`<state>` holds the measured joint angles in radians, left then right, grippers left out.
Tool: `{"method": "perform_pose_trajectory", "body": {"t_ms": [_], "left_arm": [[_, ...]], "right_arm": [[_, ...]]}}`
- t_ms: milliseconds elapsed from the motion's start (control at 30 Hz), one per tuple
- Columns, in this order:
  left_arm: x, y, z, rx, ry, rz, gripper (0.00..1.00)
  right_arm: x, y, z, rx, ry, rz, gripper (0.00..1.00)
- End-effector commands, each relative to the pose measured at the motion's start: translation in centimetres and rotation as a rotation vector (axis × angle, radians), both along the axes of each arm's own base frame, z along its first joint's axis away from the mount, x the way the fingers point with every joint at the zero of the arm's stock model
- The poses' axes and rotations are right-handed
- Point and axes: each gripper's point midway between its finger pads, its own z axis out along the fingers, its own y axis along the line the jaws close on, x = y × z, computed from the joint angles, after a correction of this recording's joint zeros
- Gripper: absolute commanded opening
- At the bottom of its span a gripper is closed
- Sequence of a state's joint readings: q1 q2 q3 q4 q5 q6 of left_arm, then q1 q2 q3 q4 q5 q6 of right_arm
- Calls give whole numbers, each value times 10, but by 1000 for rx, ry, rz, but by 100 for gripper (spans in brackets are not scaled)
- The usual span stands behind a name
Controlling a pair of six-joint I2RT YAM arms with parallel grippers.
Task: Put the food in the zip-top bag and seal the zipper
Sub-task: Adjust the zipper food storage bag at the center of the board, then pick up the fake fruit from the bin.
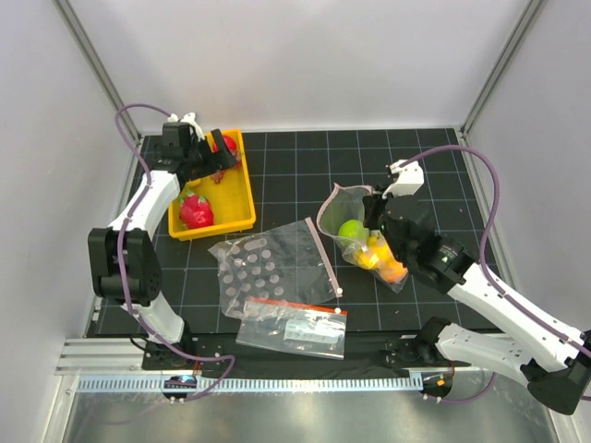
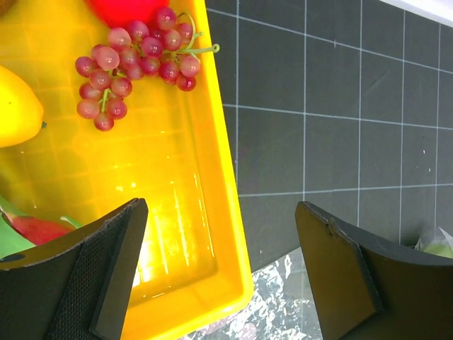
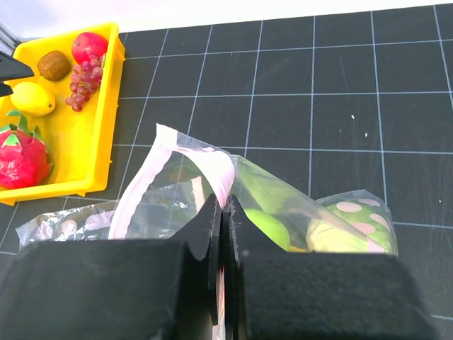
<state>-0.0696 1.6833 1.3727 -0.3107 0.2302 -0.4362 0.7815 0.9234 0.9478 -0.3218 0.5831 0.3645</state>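
Observation:
My right gripper is shut on the rim of the clear zip-top bag, holding its mouth open and raised. The pale pink zipper curves around that mouth. Inside the bag lie a green fruit, yellow pieces and an orange fruit. My left gripper hangs open and empty over the far end of the yellow tray. More food sits in the tray: purple grapes, a lemon, a kiwi and a pink dragon fruit.
A flat clear dotted sheet lies mid-table, with a thin pink strip along its right edge. Nearer me lies a clear bag with a bold red band. Grey walls close in the black gridded mat.

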Motion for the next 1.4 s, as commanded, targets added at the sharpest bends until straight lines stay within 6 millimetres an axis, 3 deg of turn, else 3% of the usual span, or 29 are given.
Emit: {"method": "perform_pose_trajectory", "body": {"t_ms": [0, 200, 300, 333, 433, 567, 700, 867, 967, 1167, 1267, 1367], "left_arm": [[18, 7, 29, 28, -95, 16, 89], [19, 5, 24, 19, -83, 15, 75], [29, 10, 5, 46, -53, 35, 61], [35, 14, 8, 60, -62, 49, 55], [48, 21, 3, 102, -55, 74, 50], [62, 16, -7, 153, -76, 99, 51], [82, 4, -2, 234, -181, 126, 60], [101, -6, -8, 342, -255, 132, 61], [113, -4, -4, 362, -311, 138, 59], [127, -1, -24, 426, -327, 132, 52], [122, -4, -43, 399, -357, 156, 47], [124, -14, -40, 369, -405, 183, 47]], "right_arm": [[6, -3, 14, 32, -55, -37, 1], [5, -5, 16, 37, -62, -39, 1], [5, -6, 17, 37, -65, -43, 1], [5, -6, 18, 38, -66, -43, 1], [5, -7, 17, 37, -67, -47, 1], [4, -6, 18, 47, -69, -38, 1], [5, -4, 16, 44, -61, -35, 1], [3, -2, 18, 48, -58, -19, 1], [3, -3, 18, 55, -61, -25, 1], [7, -1, 13, 41, -49, -34, 1], [7, -1, 11, 33, -42, -35, 1], [7, -2, 10, 30, -40, -38, 1]]}}
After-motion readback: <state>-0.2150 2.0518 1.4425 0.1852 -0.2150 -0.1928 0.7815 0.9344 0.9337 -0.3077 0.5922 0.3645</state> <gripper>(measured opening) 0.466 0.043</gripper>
